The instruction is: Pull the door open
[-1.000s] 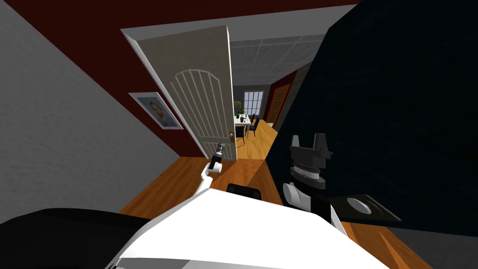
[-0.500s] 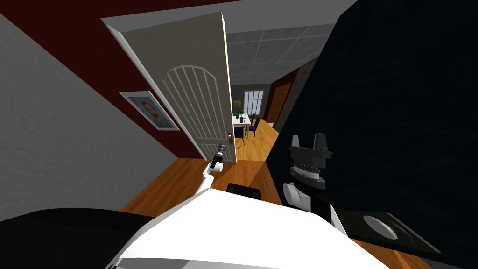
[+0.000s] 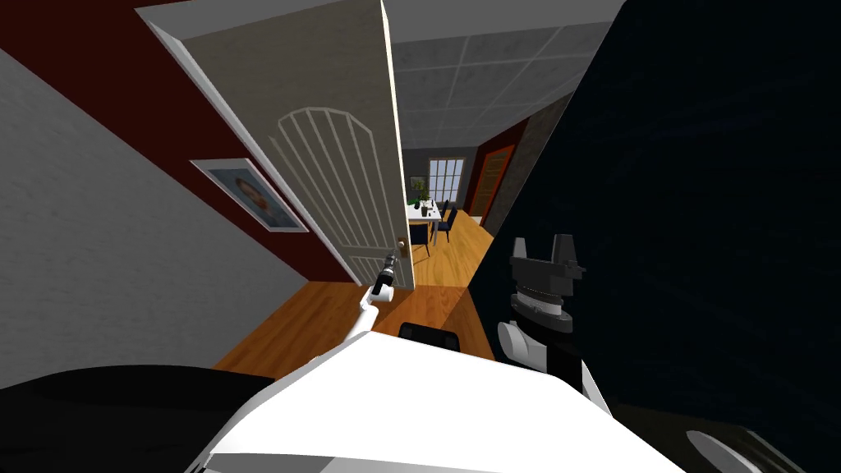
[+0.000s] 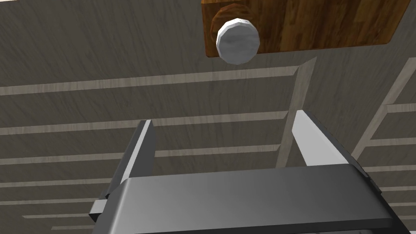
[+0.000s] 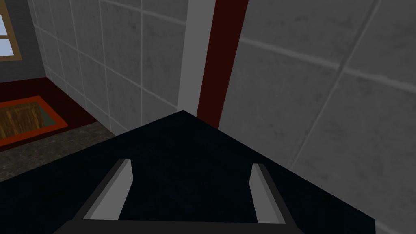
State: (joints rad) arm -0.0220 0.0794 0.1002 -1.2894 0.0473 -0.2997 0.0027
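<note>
The pale panelled door (image 3: 328, 164) is standing partly open ahead, its round grey knob (image 4: 237, 40) sitting on a wooden plate (image 4: 325, 24). The left gripper (image 4: 223, 122) is hovering just short of that knob, fingers spread wide, gripping nothing. The right gripper (image 5: 190, 164) is idling on the right, equally open and empty.

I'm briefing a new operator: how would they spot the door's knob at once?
Find the tall pale panelled door standing ajar by the dark red wall. Near its free edge, past the open left gripper, sits a brown wooden plate. The knob is the round light grey disc on it, unlike the flat panels around.
</note>
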